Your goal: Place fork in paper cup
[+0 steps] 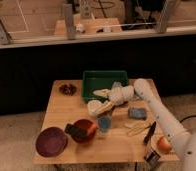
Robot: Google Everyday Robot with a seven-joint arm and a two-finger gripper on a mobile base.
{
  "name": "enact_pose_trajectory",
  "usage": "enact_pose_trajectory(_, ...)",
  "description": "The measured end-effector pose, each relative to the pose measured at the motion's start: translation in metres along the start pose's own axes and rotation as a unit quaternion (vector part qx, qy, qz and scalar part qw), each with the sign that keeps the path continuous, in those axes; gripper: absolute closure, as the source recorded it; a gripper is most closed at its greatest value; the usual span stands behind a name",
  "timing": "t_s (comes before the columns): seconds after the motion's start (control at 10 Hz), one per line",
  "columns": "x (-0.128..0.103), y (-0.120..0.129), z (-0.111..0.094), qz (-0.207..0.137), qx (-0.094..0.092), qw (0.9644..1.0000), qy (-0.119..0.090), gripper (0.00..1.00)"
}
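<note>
Take the wooden table (66, 112) as your ground and the paper cup (94, 106) as your landmark, standing near the table's middle. Behind the cup and touching on its right lies the green tray (105, 80). The robot arm (156, 110) reaches in from the right and ends just to the right of the cup. In front of the cup and well to its left sits the dark purple plate (51, 141), and nearer, front-left, the red bowl (84, 131) with something dark in it. Just in front of the cup stands the light blue cup (105, 123). To the right of the landmark, past the arm's wrist, lies a blue-grey sponge (137, 113), then the pale yellow utensil (137, 128) and the black-handled tool (149, 133), with an orange fruit (164, 144) near the table's front right corner.

The gripper (103, 100) hangs right beside the cup's rim, at its right and slightly above. Its grip stands open, and you cannot pick out the fork; it may be at the gripper, but that is a guess. With the grip open, no carry is under way, and you cannot tell whether the drop into the cup is done.

No brand, label or writing can be read anywhere
</note>
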Motion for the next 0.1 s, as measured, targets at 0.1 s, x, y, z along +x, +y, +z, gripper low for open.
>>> enact_pose_trajectory(0.1, -0.0075, -0.0009, -0.005, -0.004, 0.006, 1.0, 0.001, 0.2)
